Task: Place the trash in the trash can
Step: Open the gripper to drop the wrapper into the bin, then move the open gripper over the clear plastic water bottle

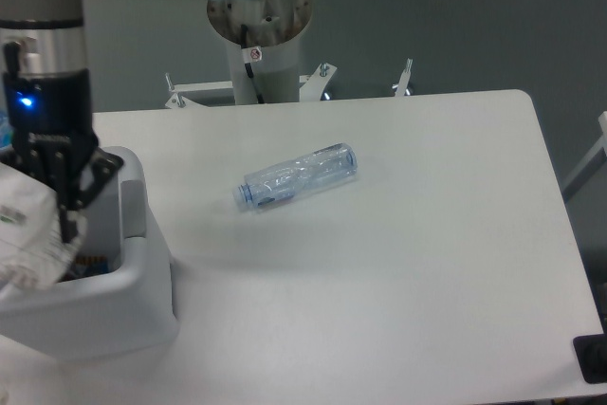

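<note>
The claw [59, 198] hangs over the large white rectangular plastic trash can [142, 301], clenched on the crumpled white-grey wrapper [28, 234], which sits directly above the can's opening, possibly already dipping below its rim; the blur makes that hard to judge. Letting go here should drop it inside. The crushed clear plastic bottle with a blue cap [299, 175] lies on the white tabletop [427, 263] to the right of the can, well apart from it, long axis slanting, cap end nearer the can.
</note>
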You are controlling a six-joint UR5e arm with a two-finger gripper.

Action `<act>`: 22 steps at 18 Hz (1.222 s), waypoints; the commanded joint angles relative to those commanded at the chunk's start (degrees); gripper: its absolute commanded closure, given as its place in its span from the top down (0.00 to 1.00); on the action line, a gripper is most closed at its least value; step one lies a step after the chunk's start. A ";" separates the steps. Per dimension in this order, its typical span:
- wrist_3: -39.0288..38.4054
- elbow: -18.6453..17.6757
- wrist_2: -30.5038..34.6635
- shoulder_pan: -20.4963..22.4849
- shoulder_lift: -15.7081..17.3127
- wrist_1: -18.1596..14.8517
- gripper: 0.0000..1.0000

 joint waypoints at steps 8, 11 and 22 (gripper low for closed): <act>-3.16 0.87 0.70 0.00 -0.52 -0.26 1.00; -3.16 0.96 0.70 0.44 0.00 -0.26 1.00; 5.68 -0.01 2.37 26.08 1.24 -0.44 1.00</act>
